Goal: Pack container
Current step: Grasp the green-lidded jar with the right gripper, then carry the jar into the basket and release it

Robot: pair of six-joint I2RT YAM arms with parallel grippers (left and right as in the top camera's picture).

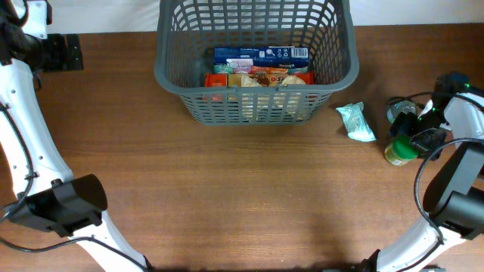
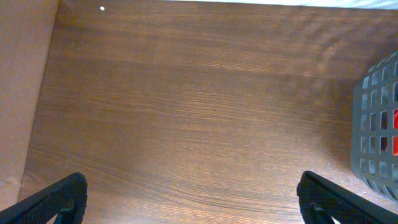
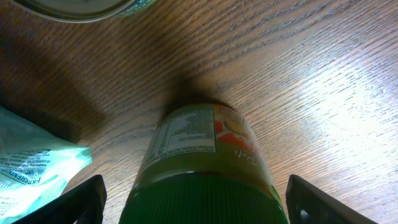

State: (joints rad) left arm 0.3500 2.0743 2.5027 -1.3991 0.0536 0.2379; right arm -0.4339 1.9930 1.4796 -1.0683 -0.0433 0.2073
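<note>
Lots of room over the bare table (image 1: 242,189) in front of the container (image 1: 162,72). Open on top, but boxes (image 1: 261,75) piled inside. Crowded on the right: jar (image 3: 205,168) between the spread fingers of the right gripper (image 3: 198,202), packet (image 1: 355,122) just beside, tin (image 1: 398,111) close behind. Only wood under the wide-spread left gripper (image 2: 193,199).

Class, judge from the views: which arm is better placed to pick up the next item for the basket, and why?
Right. The right gripper, open, straddles the green-lidded jar; the left gripper hovers over bare table, no loose item near.
</note>
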